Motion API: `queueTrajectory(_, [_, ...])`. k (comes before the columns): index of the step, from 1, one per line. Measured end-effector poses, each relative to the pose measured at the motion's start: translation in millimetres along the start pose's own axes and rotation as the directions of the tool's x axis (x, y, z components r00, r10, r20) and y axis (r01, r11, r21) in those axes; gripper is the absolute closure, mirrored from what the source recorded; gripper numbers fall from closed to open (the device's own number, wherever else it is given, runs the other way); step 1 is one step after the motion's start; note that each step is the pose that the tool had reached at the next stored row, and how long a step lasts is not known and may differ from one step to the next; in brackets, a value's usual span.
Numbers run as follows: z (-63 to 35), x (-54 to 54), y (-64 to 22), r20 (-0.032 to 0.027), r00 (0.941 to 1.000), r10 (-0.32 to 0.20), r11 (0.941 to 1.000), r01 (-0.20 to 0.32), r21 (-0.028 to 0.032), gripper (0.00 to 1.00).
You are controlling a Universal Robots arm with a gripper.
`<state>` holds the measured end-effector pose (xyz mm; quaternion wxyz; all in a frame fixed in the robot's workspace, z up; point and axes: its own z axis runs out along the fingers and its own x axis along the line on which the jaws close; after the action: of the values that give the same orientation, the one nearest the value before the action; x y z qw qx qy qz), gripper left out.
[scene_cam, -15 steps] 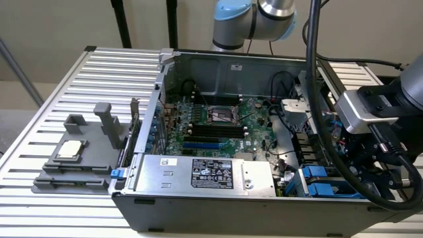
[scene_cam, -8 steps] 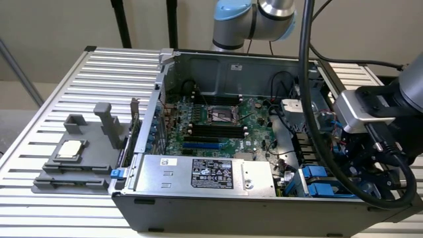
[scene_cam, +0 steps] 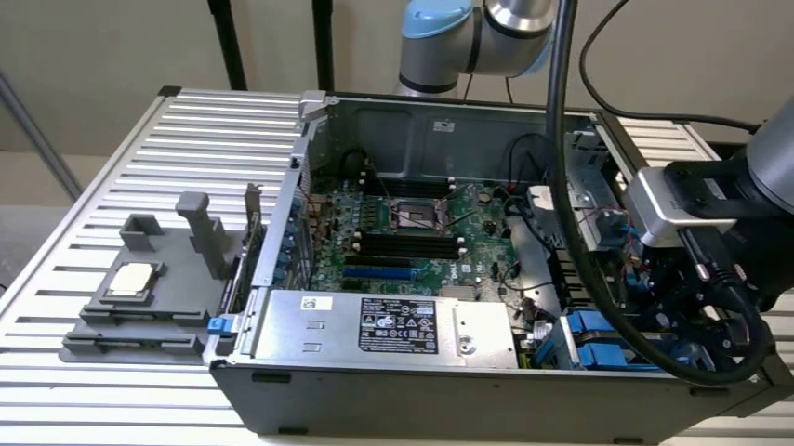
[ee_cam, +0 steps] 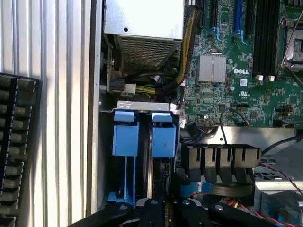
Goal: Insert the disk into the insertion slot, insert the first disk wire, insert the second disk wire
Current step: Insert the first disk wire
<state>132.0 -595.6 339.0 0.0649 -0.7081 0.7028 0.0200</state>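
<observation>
The insertion slot, a drive cage (ee_cam: 142,105) with two bright blue clips (ee_cam: 125,137), sits at the open computer case's front corner. It is on the exterior view's right (scene_cam: 608,342). My gripper (ee_cam: 168,208) hangs directly over the cage, its black body (scene_cam: 694,344) low against the case's right wall. A thin dark and silver edge (ee_cam: 150,175) runs from the gripper between the blue clips. I cannot tell whether that edge is the disk, since its labelled face is hidden. Thin red and black wires (ee_cam: 284,176) lie beside the cage.
The silver labelled power-supply box (scene_cam: 385,325) stands next to the cage, with the green motherboard (scene_cam: 410,223) behind it. A dark grey stand with posts (scene_cam: 149,279) sits on the slatted table at the exterior view's left. A black keyboard (ee_cam: 14,151) lies outside the case.
</observation>
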Motion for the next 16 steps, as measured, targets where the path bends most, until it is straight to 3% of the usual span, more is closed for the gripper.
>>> queueTrajectory(16, [0.4,-3.0,1.6,-0.0025,0.9999,0.016,0.9998,-0.016,0.0064,0.84])
